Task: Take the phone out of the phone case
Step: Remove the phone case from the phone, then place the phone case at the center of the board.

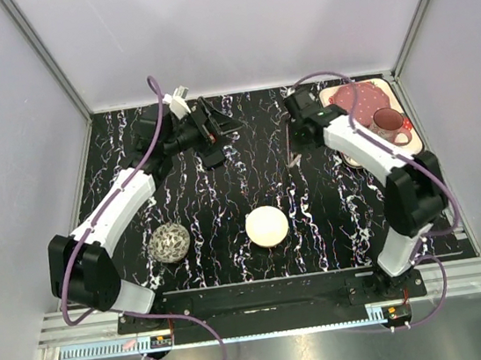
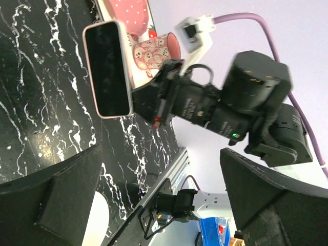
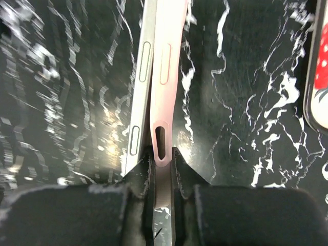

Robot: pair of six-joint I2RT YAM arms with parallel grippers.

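The phone (image 2: 106, 69), dark screen in a pink phone case (image 3: 166, 77), is held up on edge over the black marbled table. My right gripper (image 3: 163, 159) is shut on the case's near end. In the right wrist view the phone's silver side edge (image 3: 139, 97) runs just left of the pink edge, with a small gap at the near end. From above the phone (image 1: 292, 155) shows as a thin sliver under the right gripper (image 1: 294, 142). My left gripper (image 1: 220, 140) stands wide open to the phone's left, apart from it, and its fingers (image 2: 56, 200) hold nothing.
A cream tray (image 1: 325, 98) at the back right carries a red dotted plate and a patterned mug (image 1: 388, 121). A white round object (image 1: 267, 226) and a woven ball (image 1: 170, 242) lie near the front. Grey walls enclose the table.
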